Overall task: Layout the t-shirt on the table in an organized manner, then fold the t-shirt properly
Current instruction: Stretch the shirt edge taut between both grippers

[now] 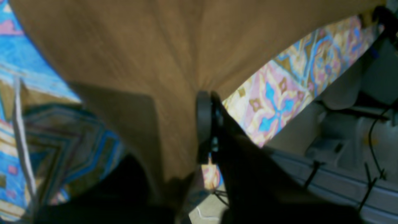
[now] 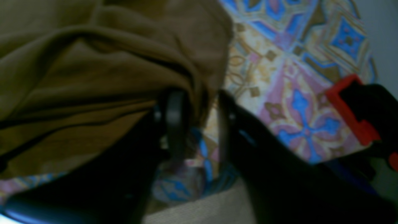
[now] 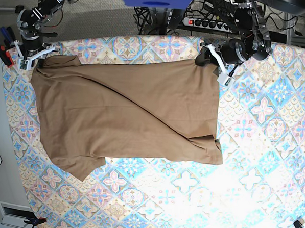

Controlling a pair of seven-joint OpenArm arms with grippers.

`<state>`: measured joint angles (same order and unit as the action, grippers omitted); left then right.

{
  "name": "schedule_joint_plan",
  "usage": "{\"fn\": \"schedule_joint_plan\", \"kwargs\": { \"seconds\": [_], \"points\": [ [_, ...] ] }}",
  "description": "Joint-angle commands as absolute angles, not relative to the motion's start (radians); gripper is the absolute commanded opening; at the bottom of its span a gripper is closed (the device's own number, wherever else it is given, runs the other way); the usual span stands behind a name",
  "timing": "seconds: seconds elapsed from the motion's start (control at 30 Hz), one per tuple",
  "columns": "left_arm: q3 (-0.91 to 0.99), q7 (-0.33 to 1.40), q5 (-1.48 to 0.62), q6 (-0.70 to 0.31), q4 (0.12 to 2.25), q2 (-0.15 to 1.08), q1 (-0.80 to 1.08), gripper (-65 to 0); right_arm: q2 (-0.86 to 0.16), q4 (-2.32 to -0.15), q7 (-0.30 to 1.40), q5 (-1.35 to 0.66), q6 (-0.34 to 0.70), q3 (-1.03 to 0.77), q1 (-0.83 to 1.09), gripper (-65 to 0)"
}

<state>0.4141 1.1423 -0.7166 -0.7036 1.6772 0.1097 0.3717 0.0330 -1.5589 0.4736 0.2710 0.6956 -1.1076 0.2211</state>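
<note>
Tan t-shirt (image 3: 127, 112) stretched between left hand (image 1: 209, 124), right hand (image 2: 199, 121)

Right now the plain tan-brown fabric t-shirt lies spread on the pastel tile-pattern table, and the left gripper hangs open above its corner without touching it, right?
Not quite. The left gripper is shut on the tan-brown fabric t-shirt, pinching its edge, as the left wrist view shows. The shirt does lie spread on the pastel tile-pattern table.

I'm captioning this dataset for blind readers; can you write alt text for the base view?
A tan-brown t-shirt lies spread but creased across a table covered in pastel tile-pattern cloth. The left tool pinches the shirt's upper right corner, and the right tool sits at its upper left corner.
</note>
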Motion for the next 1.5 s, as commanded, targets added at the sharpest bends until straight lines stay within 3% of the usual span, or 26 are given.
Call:
{"fn": "schedule_joint_plan", "kwargs": {
  "seconds": [0.0,0.13,0.23,0.47,0.63,0.97,1.47],
  "points": [
    [0.415,1.187,-0.668,-0.698,1.693,0.119,0.384,-65.0,0.025,-1.570,0.495,0.292,0.696,-1.112,0.225,-39.4],
    [0.417,1.187,-0.673,-0.698,1.695,0.134,0.394,-65.0,0.025,-1.570,0.493,0.292,0.696,-1.112,0.225,-29.9],
    [0.417,1.187,-0.697,-0.698,1.702,0.156,0.415,-65.0,0.025,-1.570,0.492,0.292,0.696,-1.112,0.225,-26.5],
    [0.529,1.231,-0.720,-0.698,1.762,0.162,0.464,-65.0,0.025,-1.572,0.493,0.292,0.696,-1.112,0.226,-26.4],
    [0.581,1.288,-0.717,-0.698,1.814,0.162,0.461,-65.0,0.028,-1.698,0.496,0.291,0.698,-1.102,0.292,-26.4],
    [0.578,1.293,-0.716,-0.698,1.811,0.154,0.438,-65.0,0.097,-1.724,0.489,0.291,0.698,-1.106,0.291,-26.4],
    [0.585,1.293,-0.719,-0.698,1.813,0.156,0.423,-65.0,0.102,-1.813,0.498,0.291,0.698,-1.104,0.288,-26.5]
  ]
}}
